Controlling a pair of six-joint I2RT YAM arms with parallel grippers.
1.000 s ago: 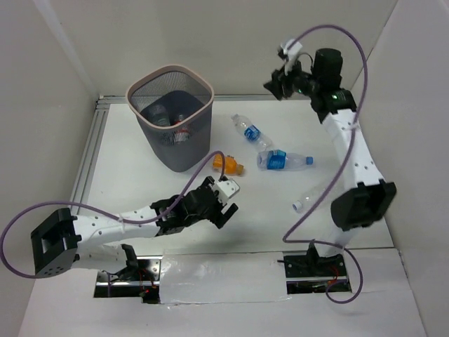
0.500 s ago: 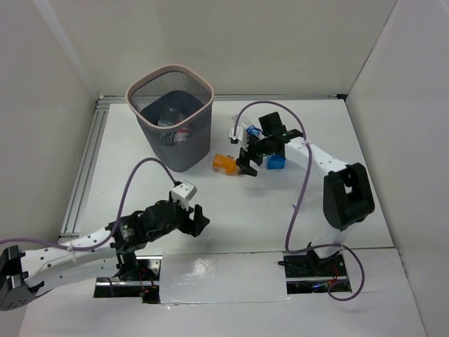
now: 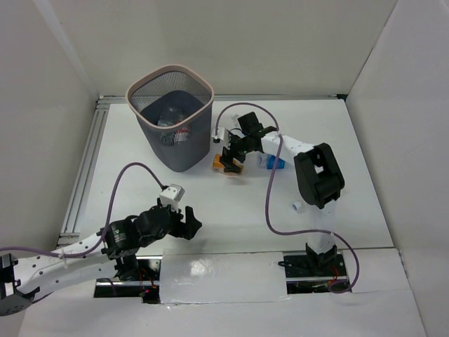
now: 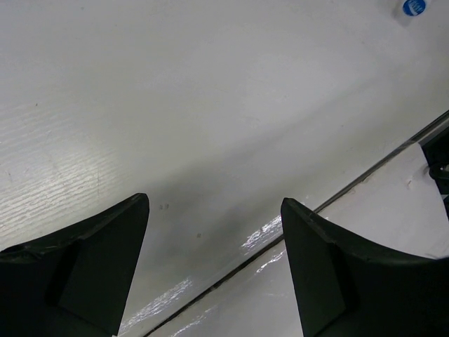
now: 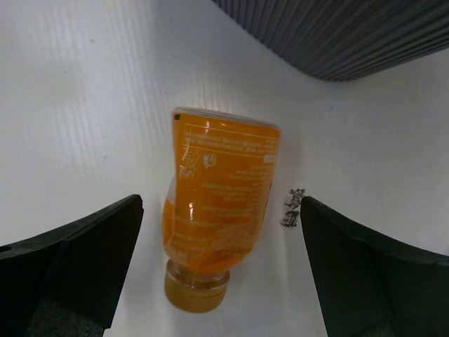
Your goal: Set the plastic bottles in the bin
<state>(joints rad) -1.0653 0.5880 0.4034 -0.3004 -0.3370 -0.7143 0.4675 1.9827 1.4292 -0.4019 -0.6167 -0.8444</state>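
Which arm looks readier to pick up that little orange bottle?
Right. The right gripper, open, hangs directly over the orange bottle, a finger either side. The left gripper sits far off, near its own base.

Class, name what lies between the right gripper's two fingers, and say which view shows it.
The orange bottle lies on the table between the open fingers, touching neither; the right wrist view shows it.

Beneath the right claw (image 3: pixel 233 160), the orange bottle (image 3: pixel 219 164) is half covered. Behind the claw, the arm hides most of a blue-labelled bottle (image 3: pixel 275 164). Beyond it, the binned bottles (image 3: pixel 170 121) blur behind the bin (image 3: pixel 170 68) mesh.
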